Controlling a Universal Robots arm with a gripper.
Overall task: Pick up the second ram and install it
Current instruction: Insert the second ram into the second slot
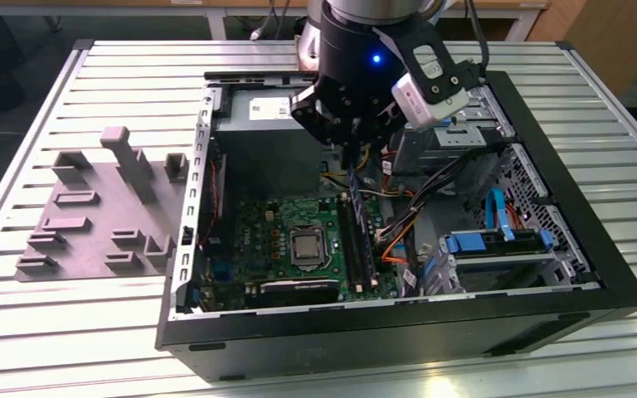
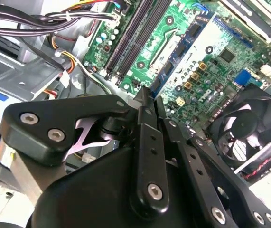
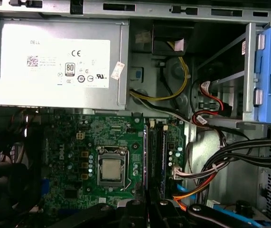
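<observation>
The pincer (image 2: 145, 96) has its fingers (image 2: 150, 142) drawn together until they look closed in the second wrist view. I see a board sticking out between them, so I judge that it grips a stick. In the exterior view the pincer (image 1: 353, 154) hangs point-down inside the open computer case (image 1: 584, 274), directly over the far end of the memory sockets. That line-up suits a stick that can only go straight down into a narrow rail.

Under it, in the first wrist view, a dark green stick with black chips is held on edge in the fingers at the long black socket rails (image 3: 147, 156). I take this for the second ram (image 3: 157, 152). It lies parallel to the rails and beside the processor socket (image 3: 110, 170). Whether one stick or two sit there, and whether the end latches have caught, I cannot tell. In the exterior view the second ram (image 1: 355, 240) shows as a dark strip reaching down from the pincer.

A bundle of cables (image 1: 407, 211) runs just beside the sockets on the exterior view's right, so a vertical approach keeps the arm off them. Outside the case, on the tabletop (image 1: 64, 332) at the exterior view's left, the mauve-grey fixture (image 1: 86, 215) carries no green stick. That fits the sticks having gone into the case.
</observation>
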